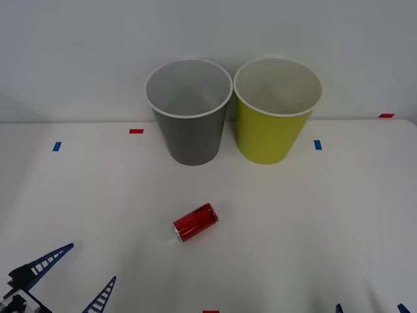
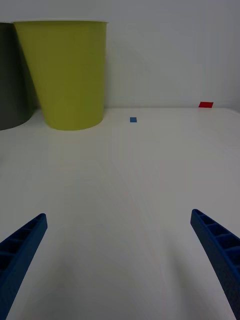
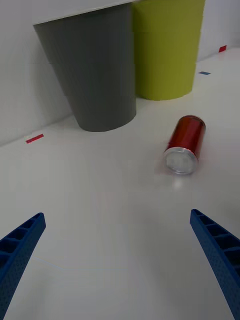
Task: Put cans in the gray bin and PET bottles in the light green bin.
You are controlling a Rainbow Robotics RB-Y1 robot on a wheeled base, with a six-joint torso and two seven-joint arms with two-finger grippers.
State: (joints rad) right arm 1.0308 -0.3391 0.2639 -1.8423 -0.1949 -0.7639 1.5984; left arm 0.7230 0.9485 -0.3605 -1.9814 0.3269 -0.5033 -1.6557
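Left claw point(image 1: 68, 277) sits at the near left corner of the tabletop point(image 1: 313, 228), fingers spread wide, nothing in it. Right claw point(image 1: 370, 308) low at the near right edge, just its finger tips poking into the front view; its wrist view shows the fingers wide apart and empty too

Red can point(image 1: 195, 222) lies on its side in the middle of the tabletop, ahead and to the right of the left claw, well apart from both bins. Silver end faces back toward the left claw in its wrist view, long axis slanted. Probably light and likely empty, thin stiff metal wall, shiny so slippery, and it will roll if nudged on its side. Best bet: close across the round body at mid-length, fingers either side of the cylinder, not on the ends, and not too hard or it may dent

Tabletop is plain white, smooth, flat, with small red and blue tape marks here and there

Farther back, gray bin point(image 1: 189, 112) and light green bin point(image 1: 276, 109) stand upright just beside each other near the back edge, gray on the left, both with white insides that look empty. No PET bottle on the tabletop. Bare white wall point(image 1: 78, 52) right behind them
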